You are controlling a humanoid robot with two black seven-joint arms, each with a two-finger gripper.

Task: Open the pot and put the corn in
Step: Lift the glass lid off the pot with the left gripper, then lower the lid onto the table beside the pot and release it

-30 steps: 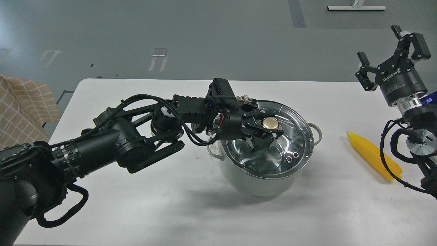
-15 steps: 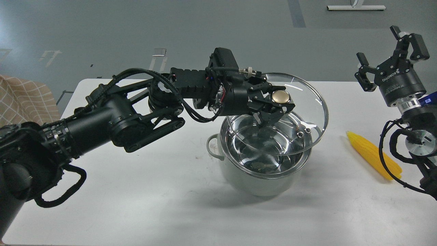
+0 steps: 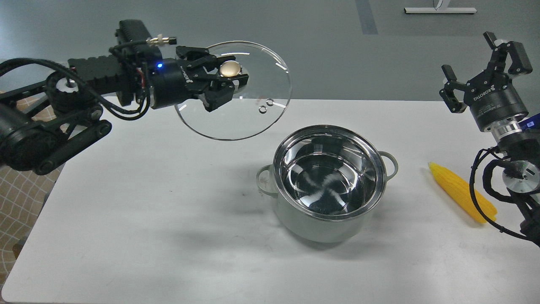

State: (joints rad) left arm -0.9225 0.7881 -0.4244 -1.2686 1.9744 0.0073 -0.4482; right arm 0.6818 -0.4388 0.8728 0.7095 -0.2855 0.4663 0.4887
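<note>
The pale grey-green pot [image 3: 320, 223] stands open on the white table, its shiny steel inside empty. My left gripper [image 3: 225, 82] is shut on the brass knob of the round glass lid [image 3: 249, 120] and holds the lid in the air, up and to the left of the pot. The yellow ear of corn [image 3: 457, 190] lies on the table to the right of the pot, partly behind my right arm's cable. My right gripper [image 3: 481, 63] is open and empty, raised above the table's right edge, up and behind the corn.
The white table [image 3: 147, 202] has its back edge just behind the lid and its left edge near a checked cloth [image 3: 17, 198]. A grey floor lies beyond.
My left gripper has lifted the glass lid off the pot and carried it up and to the left. The pot now stands uncovered. The right arm and the corn have not moved.
</note>
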